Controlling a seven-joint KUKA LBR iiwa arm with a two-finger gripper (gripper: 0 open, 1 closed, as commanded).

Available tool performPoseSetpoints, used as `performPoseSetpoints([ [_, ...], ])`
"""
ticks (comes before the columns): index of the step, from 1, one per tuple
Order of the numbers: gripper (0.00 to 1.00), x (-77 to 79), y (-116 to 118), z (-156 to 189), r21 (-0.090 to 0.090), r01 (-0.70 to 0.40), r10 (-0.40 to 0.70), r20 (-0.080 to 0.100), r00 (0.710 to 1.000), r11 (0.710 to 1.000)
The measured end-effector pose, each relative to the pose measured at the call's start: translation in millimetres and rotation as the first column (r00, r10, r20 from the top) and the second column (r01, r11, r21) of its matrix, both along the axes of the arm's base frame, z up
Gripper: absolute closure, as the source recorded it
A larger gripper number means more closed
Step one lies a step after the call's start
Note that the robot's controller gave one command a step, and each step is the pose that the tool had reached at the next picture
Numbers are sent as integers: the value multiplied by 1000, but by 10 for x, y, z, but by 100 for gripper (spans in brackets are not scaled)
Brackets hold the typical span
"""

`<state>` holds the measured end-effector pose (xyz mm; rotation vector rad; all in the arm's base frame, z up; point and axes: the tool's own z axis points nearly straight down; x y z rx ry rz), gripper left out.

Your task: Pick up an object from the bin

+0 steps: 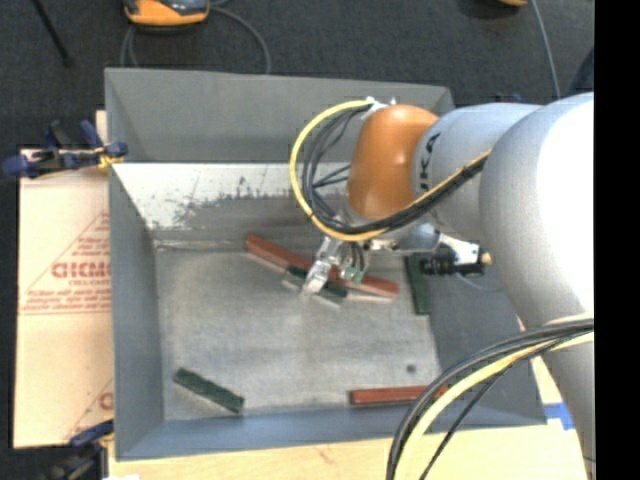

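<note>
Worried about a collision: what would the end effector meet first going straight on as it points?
Likely the dark green bar lying by a reddish-brown bar just under the end effector, though depth is unclear.

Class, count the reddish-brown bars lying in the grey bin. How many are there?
3: one bar mid-bin left of the tool, one just right of it, one by the near wall at right. The arm may hide more.

The arm comes in from the right, its thick pale links filling the upper right before bending down at the orange cover on the wrist. Black and yellow cables loop out to the cover's left. The tool hangs below the cover, pointing down and slightly left.
</note>
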<state>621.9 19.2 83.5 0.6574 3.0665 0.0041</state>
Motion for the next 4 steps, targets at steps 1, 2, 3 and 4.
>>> performPoseSetpoints([
  [1,100,-10,-4,27,-1,-1,1,-3,1000,1000],
  [2,100,-22,-9,146,-2,-1,1,-9,1000,1000],
  [3,100,-11,-9,293,-1,-2,2,-5,1000,1000],
  [4,100,-3,-10,377,-1,-2,2,-1,1000,1000],
])
